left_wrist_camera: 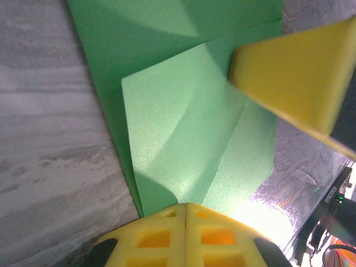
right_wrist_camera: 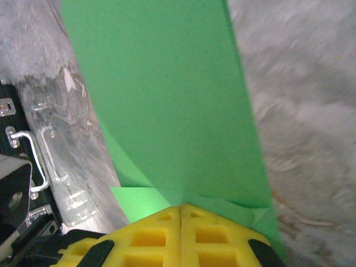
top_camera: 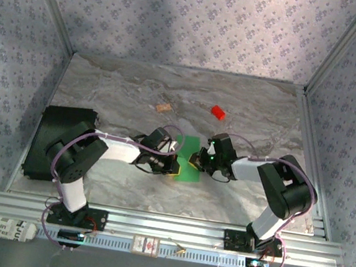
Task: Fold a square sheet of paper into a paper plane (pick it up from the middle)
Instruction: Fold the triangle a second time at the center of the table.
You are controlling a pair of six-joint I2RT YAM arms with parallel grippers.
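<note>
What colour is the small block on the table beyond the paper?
Light brown. The small block shows best in the top external view.

The black-jointed, white-forearmed left arm (top_camera: pixel 76 156) and matching right arm (top_camera: pixel 286 188) stand with elbows bowed outward, wrists angled inward and down toward each other. The yellow, ribbed-plastic left gripper (top_camera: pixel 174 167) has its fingers (left_wrist_camera: pixel 167 221) pressed together along a single seam; the identical right gripper (top_camera: pixel 196 158) is likewise closed, its fingertips (right_wrist_camera: pixel 166 220) close beside the left's
</note>
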